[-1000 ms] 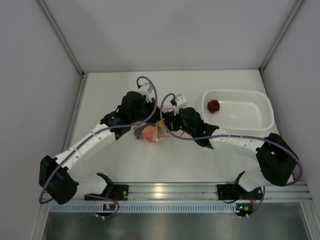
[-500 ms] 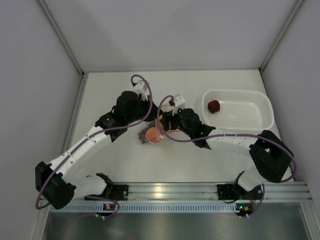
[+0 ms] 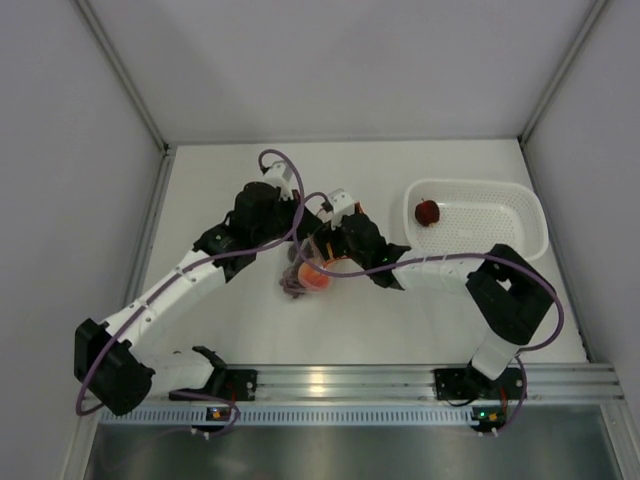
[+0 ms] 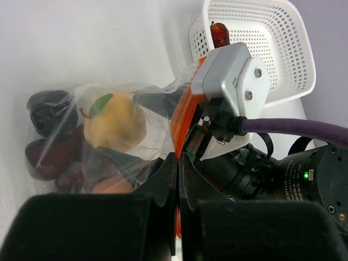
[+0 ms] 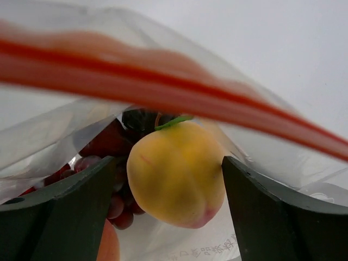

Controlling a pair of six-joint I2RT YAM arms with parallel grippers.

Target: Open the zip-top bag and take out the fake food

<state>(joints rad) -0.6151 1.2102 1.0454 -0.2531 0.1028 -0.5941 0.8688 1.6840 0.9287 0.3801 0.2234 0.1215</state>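
Observation:
The clear zip-top bag [image 3: 303, 277] lies mid-table between both arms, with fake food inside. My left gripper [image 4: 178, 166] is shut on the bag's red-orange zip strip [image 4: 182, 117]. My right gripper [image 5: 171, 185] is open and reaches into the bag's mouth, below the zip strip [image 5: 163, 87]. Its fingers [image 5: 60, 212] stand on either side of an orange-yellow round fruit [image 5: 176, 174]. A dark purple-red grape bunch [image 5: 106, 149] and an orange-red peach [image 5: 109, 247] lie behind and below it. The left wrist view shows the yellow fruit [image 4: 114, 122] and dark red pieces [image 4: 46, 136] through the plastic.
A white perforated basket [image 3: 500, 240] stands at the right and holds one dark red fruit [image 3: 427, 212]. It also shows in the left wrist view [image 4: 272, 49]. The right wrist's camera housing [image 4: 231, 76] sits close beside my left gripper. Grey walls enclose the table.
The right gripper has moved left and into the bag's mouth. The left gripper has held the zip edge roughly in place. The bag and its fruits have shifted slightly toward the near right.

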